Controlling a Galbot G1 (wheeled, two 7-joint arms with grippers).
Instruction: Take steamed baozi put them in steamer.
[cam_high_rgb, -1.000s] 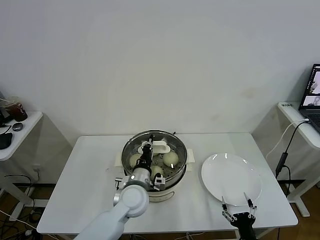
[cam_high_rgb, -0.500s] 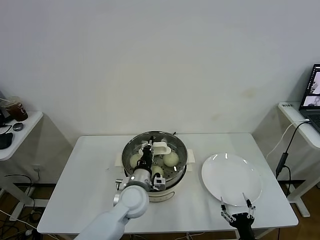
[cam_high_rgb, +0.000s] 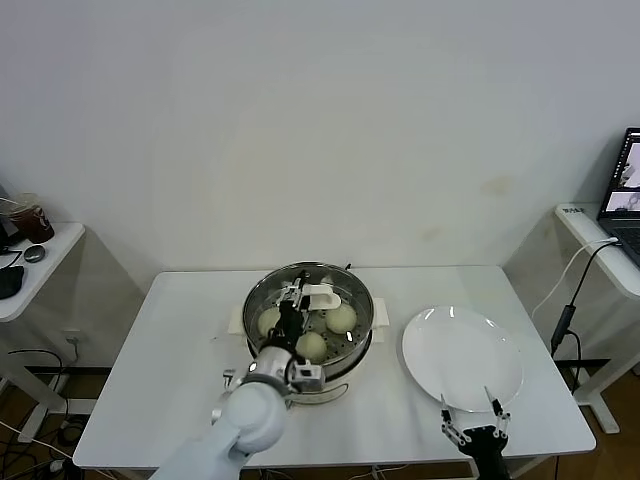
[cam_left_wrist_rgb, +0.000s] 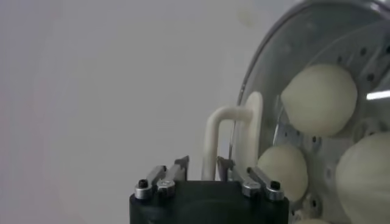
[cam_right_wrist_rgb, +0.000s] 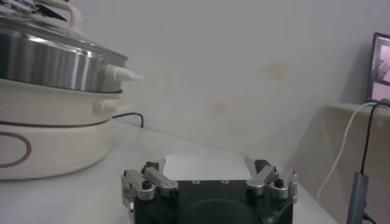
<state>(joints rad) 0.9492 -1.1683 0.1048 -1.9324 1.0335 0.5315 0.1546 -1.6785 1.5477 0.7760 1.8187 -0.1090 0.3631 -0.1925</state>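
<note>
The steamer (cam_high_rgb: 359, 292) stands mid-table with its glass lid (cam_high_rgb: 334, 283) lying over it. Through the glass show three steamed baozi (cam_high_rgb: 341, 317), pale and round, on the perforated tray; they also show in the left wrist view (cam_left_wrist_rgb: 319, 100). My left gripper (cam_high_rgb: 289, 306) hangs over the lid, open, its fingers (cam_left_wrist_rgb: 181, 163) standing on either side of the white lid handle (cam_left_wrist_rgb: 213, 137) with small gaps. My right gripper (cam_high_rgb: 476, 425) waits open and empty at the table's front edge, just in front of the plate.
An empty white plate (cam_high_rgb: 462, 357) lies to the right of the steamer. A side desk (cam_high_rgb: 45, 262) stands at the left. Another with a laptop (cam_high_rgb: 626, 190) and a hanging cable (cam_high_rgb: 565, 322) stands at the right.
My left gripper, shut on the lid handle before, has opened its jaws around it, and the left arm has shifted slightly to the left. The right arm has not moved.
</note>
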